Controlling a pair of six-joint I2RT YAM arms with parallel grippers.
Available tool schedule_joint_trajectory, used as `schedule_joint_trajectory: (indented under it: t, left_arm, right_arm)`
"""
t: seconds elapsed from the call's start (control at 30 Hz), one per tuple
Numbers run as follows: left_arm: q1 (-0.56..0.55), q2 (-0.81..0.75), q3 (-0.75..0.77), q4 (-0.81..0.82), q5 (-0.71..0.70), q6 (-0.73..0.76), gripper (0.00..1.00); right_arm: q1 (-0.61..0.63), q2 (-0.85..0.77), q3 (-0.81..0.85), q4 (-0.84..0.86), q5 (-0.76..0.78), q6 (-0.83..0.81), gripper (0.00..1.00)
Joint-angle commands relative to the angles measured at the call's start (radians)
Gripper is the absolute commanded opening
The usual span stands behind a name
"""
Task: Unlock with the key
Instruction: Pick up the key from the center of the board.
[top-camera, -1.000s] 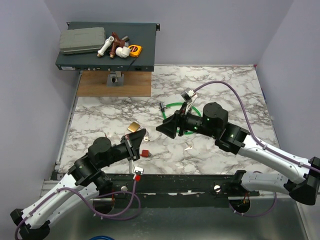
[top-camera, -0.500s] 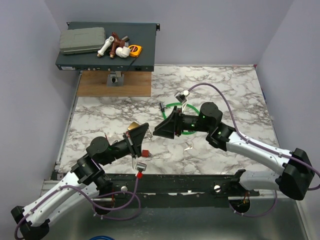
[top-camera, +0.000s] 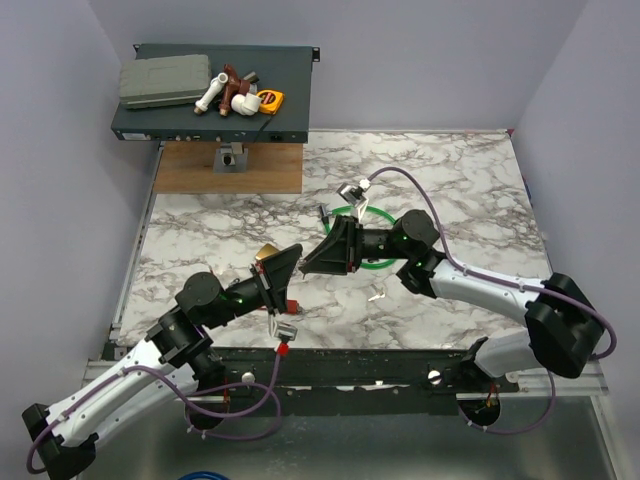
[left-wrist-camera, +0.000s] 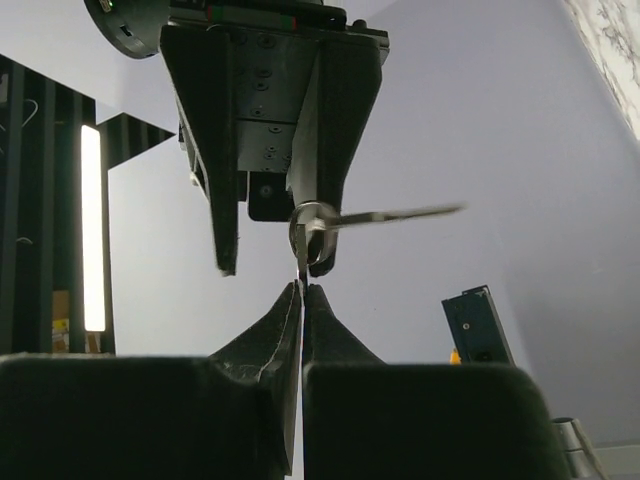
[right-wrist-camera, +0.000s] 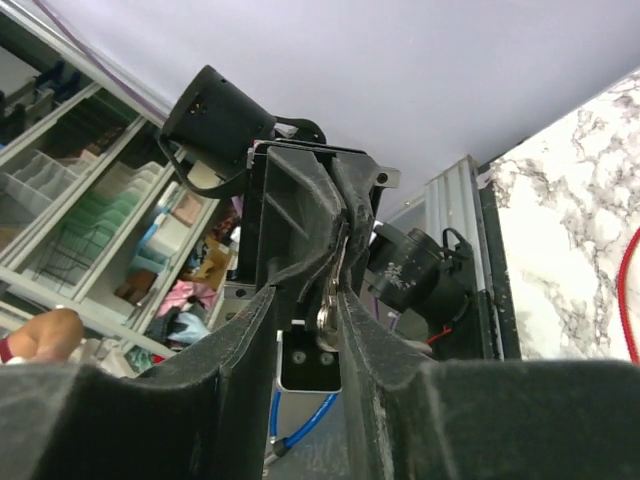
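The key (left-wrist-camera: 300, 262), thin and silvery, is pinched upright in my left gripper (left-wrist-camera: 301, 287), which is shut on it. A ring (left-wrist-camera: 313, 235) hangs from it with a second flat key (left-wrist-camera: 400, 213) sticking out to the right. In the top view my left gripper (top-camera: 294, 252) and right gripper (top-camera: 306, 267) meet tip to tip above the table. My right gripper (right-wrist-camera: 305, 295) stands open around the key (right-wrist-camera: 328, 302). The key lies by the right finger, with a gap on the left. The brass padlock (top-camera: 266, 253) lies on the marble just left of the grippers.
A loose small silvery piece (top-camera: 377, 295) and a red block (top-camera: 290, 305) lie on the marble table (top-camera: 450, 180). A green ring (top-camera: 352, 210) sits behind the right arm. A dark rack (top-camera: 290, 95) with tools and a wooden board (top-camera: 190, 167) stand at the back left.
My right gripper has moved left onto the key and its jaws have narrowed. My left gripper has lifted up and right toward it, still shut.
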Motion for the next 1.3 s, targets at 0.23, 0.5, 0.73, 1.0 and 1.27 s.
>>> schedule_joint_trajectory:
  t: [0.23,0.5,0.73,1.0,1.27]
  left_arm:
    - [-0.009,0.060,0.023,0.087,-0.077,0.224,0.00]
    - [-0.011,0.034,0.009,0.058,-0.087,0.199,0.00]
    - [-0.011,0.047,0.001,0.094,-0.075,0.190,0.00]
    - [-0.015,0.050,0.002,0.141,-0.067,0.129,0.41]
    - [-0.019,0.219,0.303,-0.223,-0.328,-0.504,0.95]
  right_arm:
    - [-0.006,0.052,-0.010,0.159,-0.056,0.098,0.01]
    - [-0.105,-0.058,-0.068,0.104,-0.004,0.097,0.01]
    - [-0.129,-0.118,-0.045,-0.066,-0.027,0.009,0.01]
    - [-0.128,-0.147,0.044,-0.369,-0.009,-0.158,0.01]
    - [-0.131,-0.256,0.106,-0.753,0.198,-0.394,0.01]
